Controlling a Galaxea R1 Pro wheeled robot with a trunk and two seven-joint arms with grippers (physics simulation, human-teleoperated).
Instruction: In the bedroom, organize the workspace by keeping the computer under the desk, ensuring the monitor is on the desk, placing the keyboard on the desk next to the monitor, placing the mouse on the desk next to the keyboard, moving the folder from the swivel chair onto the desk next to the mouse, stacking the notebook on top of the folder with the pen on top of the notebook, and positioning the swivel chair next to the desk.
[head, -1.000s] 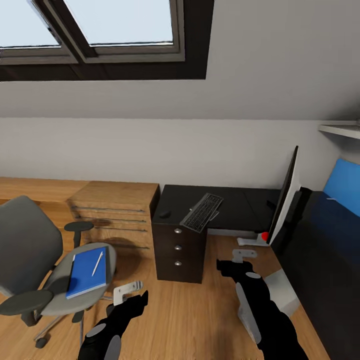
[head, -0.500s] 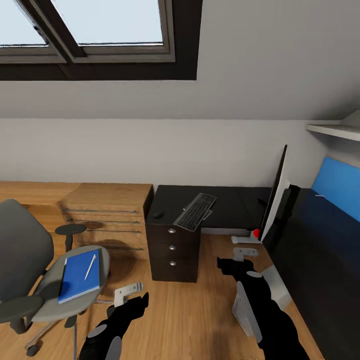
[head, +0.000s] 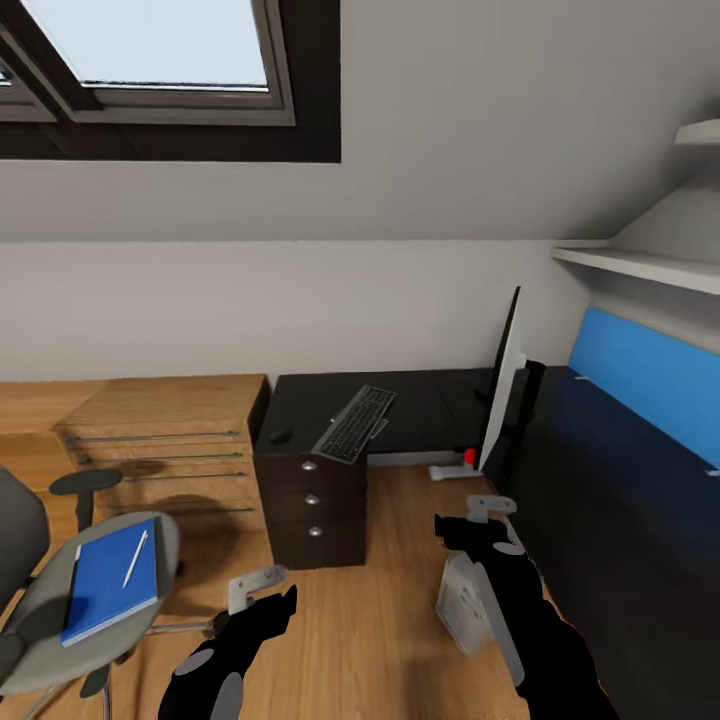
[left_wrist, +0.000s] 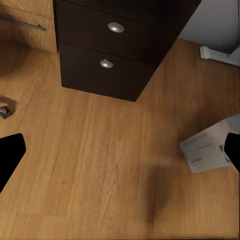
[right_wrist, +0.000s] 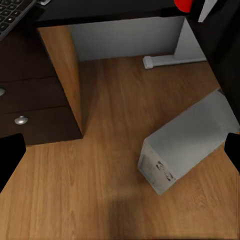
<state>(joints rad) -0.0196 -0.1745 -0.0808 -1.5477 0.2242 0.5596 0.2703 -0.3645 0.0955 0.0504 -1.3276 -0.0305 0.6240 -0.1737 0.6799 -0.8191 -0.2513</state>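
Observation:
The black desk (head: 420, 400) stands against the far wall, with its drawers (head: 312, 498) in front. On it the keyboard (head: 353, 423) lies askew, overhanging the drawer edge, and a grey corner, apparently the notebook (head: 379, 430), pokes out beneath it. The mouse (head: 281, 435) sits left of the keyboard. The monitor (head: 500, 395) stands edge-on on the desk. The computer (head: 458, 606) (right_wrist: 185, 145) lies tilted on the floor. The folder (head: 105, 582), with the pen (head: 135, 557) on it, rests on the swivel chair (head: 35, 640). My left gripper (head: 255, 585) and right gripper (head: 490, 508) hang open over the floor.
A light-wood dresser (head: 165, 440) adjoins the desk's left side. A black desk top with a blue panel (head: 640, 385) lines the right wall, under a white shelf (head: 640, 265). Wood floor (left_wrist: 110, 165) lies between chair, drawers and computer.
The head view has swung to the right, so chair, desk and monitor sit further left in the picture. Both arms keep the same pose.

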